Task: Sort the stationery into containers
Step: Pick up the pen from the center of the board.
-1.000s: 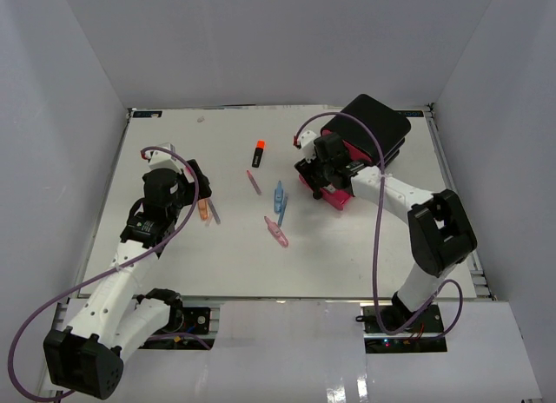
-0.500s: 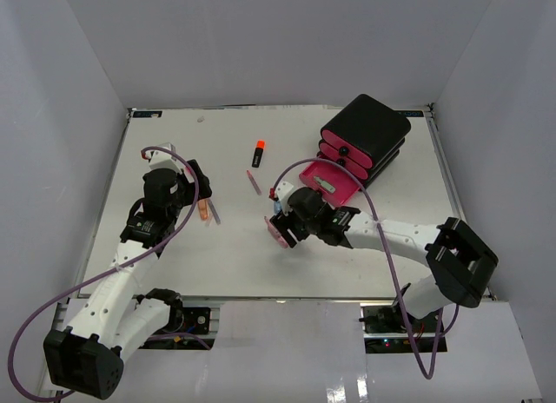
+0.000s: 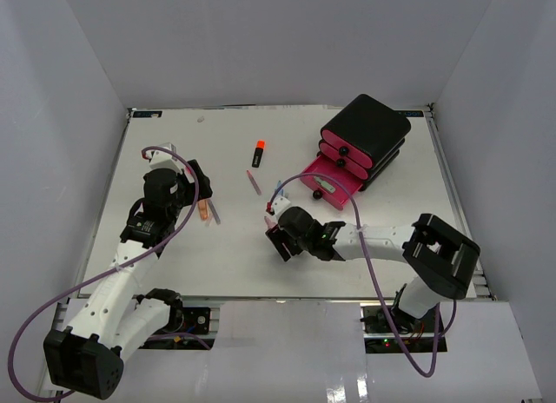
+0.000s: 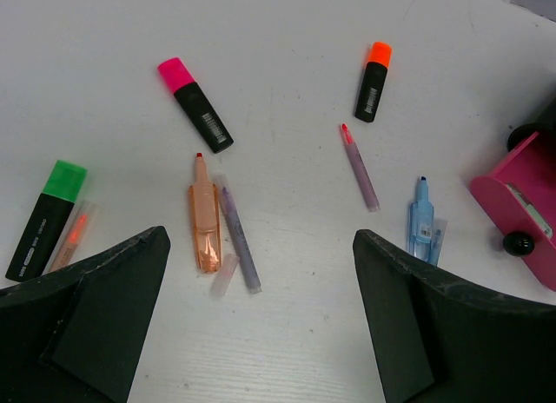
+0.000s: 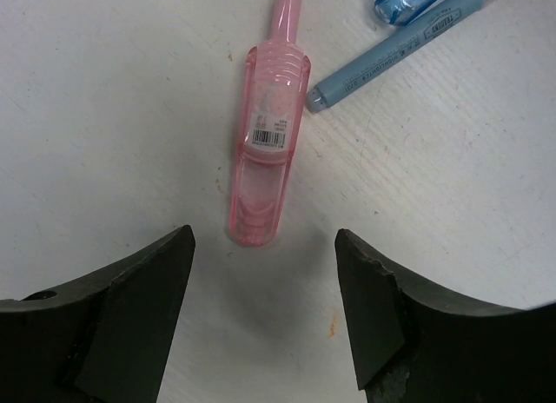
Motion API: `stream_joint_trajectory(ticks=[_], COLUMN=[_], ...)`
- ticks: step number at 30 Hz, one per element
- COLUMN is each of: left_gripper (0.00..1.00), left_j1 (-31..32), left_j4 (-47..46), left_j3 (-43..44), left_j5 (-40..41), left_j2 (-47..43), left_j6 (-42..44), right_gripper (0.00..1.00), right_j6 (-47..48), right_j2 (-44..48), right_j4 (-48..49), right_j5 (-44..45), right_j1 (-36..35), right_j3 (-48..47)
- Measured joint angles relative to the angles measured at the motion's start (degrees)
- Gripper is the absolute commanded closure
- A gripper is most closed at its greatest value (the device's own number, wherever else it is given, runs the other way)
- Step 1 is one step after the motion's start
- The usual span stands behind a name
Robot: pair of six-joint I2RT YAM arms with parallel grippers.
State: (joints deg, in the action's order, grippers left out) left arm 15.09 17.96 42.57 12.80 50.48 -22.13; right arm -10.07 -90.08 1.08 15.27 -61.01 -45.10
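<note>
The black drawer box (image 3: pixel 365 129) stands at the back right, its bottom pink drawer (image 3: pixel 328 184) pulled open. My right gripper (image 3: pixel 280 238) is open low over the table centre; in its wrist view the gripper (image 5: pixel 263 264) has a translucent pink pen (image 5: pixel 265 151) just ahead of its tips, with a blue pen (image 5: pixel 408 42) beside it. My left gripper (image 4: pixel 265 238) is open and empty above an orange pen (image 4: pixel 205 221) and a purple pen (image 4: pixel 238 242). Pink-capped (image 4: pixel 195 105), orange-capped (image 4: pixel 373 82) and green-capped (image 4: pixel 48 216) highlighters lie around.
A thin pink pen (image 4: pixel 359 167) and a blue pen (image 4: pixel 421 221) lie between the left gripper and the open drawer (image 4: pixel 521 212). White walls enclose the table on three sides. The orange-capped highlighter (image 3: pixel 259 151) lies at the middle back.
My right arm has left the drawer box, swung to the table centre and come down over the pink pen. The left arm has not moved.
</note>
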Motion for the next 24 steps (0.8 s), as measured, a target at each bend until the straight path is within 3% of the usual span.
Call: stream_joint_trajectory(ticks=[10,24], left_gripper=[0.02,0.02], left_j1=[0.00,0.00], left_j4=[0.00,0.00], left_j3=[0.00,0.00], left_j5=[0.00,-0.17], left_j2=[-0.02,-0.02], left_j6=[0.00,0.00], right_gripper=[0.35,0.59], right_j6=[-0.31,-0.24], right_j2=[-2.75,-3.06], right_j4=[1.57,2.10], right_j5=[1.79,1.07], right_j1=[-0.50,-0.74], right_j3=[0.00,0.00])
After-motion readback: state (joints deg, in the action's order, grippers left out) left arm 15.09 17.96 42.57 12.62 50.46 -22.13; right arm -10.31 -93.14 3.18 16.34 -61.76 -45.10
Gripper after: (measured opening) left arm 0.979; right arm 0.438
